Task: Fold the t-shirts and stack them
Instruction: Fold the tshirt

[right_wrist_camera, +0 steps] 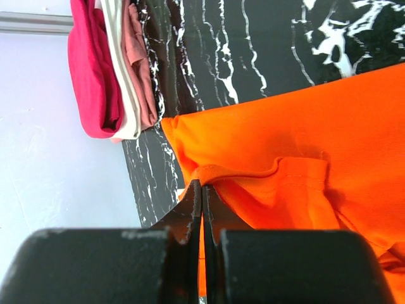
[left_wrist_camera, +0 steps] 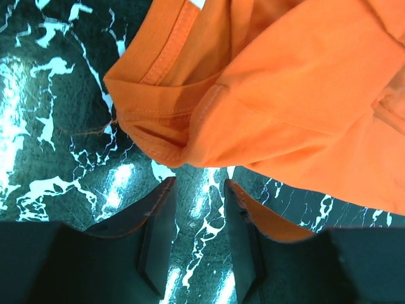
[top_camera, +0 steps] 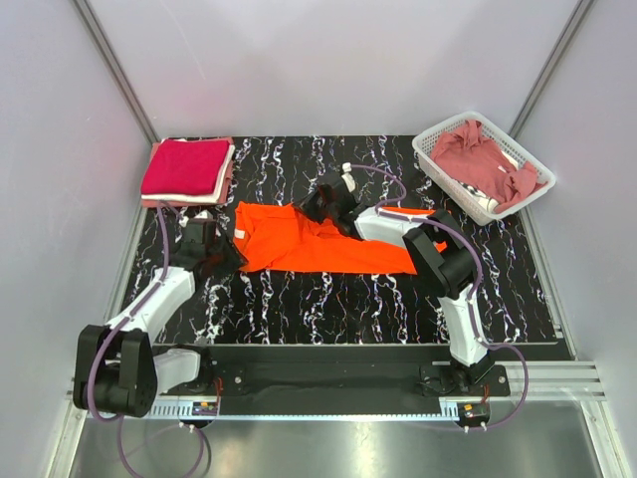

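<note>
Grip placement decides this fold. Orange t-shirt (top_camera: 318,247) lies in the middle of the table (top_camera: 299,309), right beside the folded stack (top_camera: 185,167) at the far left corner. Right gripper (right_wrist_camera: 201,187) fingers are pressed together on a fold of its upper edge. Left gripper (left_wrist_camera: 199,183) fingers stand apart, just short of the nearest hemmed corner. Advance the left jaws onto that corner, pinch all layers, then lift evenly with both arms.

The spread t-shirt (top_camera: 318,246) was bright orange, the folded stack (top_camera: 186,167) crimson over pale pink, the basket (top_camera: 445,176) white, the table (top_camera: 299,304) black, white-veined.
</note>
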Robot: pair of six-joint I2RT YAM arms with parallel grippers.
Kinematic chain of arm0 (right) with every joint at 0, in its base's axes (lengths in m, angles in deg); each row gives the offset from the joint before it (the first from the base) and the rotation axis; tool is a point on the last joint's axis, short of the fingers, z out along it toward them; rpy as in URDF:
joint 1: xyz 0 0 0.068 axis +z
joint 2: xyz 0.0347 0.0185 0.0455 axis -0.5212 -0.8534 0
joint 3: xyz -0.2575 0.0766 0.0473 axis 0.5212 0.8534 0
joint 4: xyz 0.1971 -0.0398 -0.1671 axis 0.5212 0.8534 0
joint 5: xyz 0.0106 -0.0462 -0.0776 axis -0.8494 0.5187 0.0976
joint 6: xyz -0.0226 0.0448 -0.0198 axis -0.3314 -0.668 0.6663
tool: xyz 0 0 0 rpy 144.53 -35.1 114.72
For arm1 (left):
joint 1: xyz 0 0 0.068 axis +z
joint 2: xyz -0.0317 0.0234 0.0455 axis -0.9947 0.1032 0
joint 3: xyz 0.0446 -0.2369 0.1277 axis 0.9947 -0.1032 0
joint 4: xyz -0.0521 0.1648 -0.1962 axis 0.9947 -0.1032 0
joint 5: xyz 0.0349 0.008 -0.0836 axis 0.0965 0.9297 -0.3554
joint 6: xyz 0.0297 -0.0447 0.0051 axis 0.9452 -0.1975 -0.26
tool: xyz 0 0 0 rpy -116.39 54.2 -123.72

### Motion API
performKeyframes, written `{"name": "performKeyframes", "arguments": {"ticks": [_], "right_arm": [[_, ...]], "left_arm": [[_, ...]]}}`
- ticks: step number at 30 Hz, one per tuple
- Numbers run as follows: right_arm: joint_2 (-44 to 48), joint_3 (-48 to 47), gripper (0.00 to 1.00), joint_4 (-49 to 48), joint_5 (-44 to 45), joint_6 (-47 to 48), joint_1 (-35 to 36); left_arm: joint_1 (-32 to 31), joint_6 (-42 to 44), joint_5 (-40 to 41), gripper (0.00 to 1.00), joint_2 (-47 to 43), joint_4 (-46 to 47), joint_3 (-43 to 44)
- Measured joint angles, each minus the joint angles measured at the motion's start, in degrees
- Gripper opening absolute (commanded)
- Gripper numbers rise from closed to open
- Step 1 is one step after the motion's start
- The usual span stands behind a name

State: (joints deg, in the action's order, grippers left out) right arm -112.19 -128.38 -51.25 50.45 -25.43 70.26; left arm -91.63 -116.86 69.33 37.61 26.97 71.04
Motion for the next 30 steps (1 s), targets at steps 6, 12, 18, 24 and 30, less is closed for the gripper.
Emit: {"name": "performKeyframes", "arguments": {"ticks": [6,12,18,24,30], "right_arm": [[0.0,1.3,0.00,-0.3,0.0,-0.5,-0.7],[0.0,1.6,0.00,-0.4,-0.2,-0.7,-1.4],[0.0,1.6,0.00,-0.4,-0.9,-0.7,-1.6],[0.0,1.6,0.00,-0.4,-1.7,-0.7,-1.6],[0.0,1.2,0.00,-0.3,-2.5,-0.1,-1.6]], "left_arm": [[-0.5,-1.2,0.3,0.33,0.7,0.4,-1.3],[-1.8,-1.8,0.9,0.31,0.9,0.7,-1.9],[-2.3,-2.4,2.8,0.32,3.4,1.3,-1.8],[-2.2,-2.4,7.1,0.30,8.2,1.5,0.1],[-2.2,-2.0,11.2,0.30,10.0,1.6,3.6]]}}
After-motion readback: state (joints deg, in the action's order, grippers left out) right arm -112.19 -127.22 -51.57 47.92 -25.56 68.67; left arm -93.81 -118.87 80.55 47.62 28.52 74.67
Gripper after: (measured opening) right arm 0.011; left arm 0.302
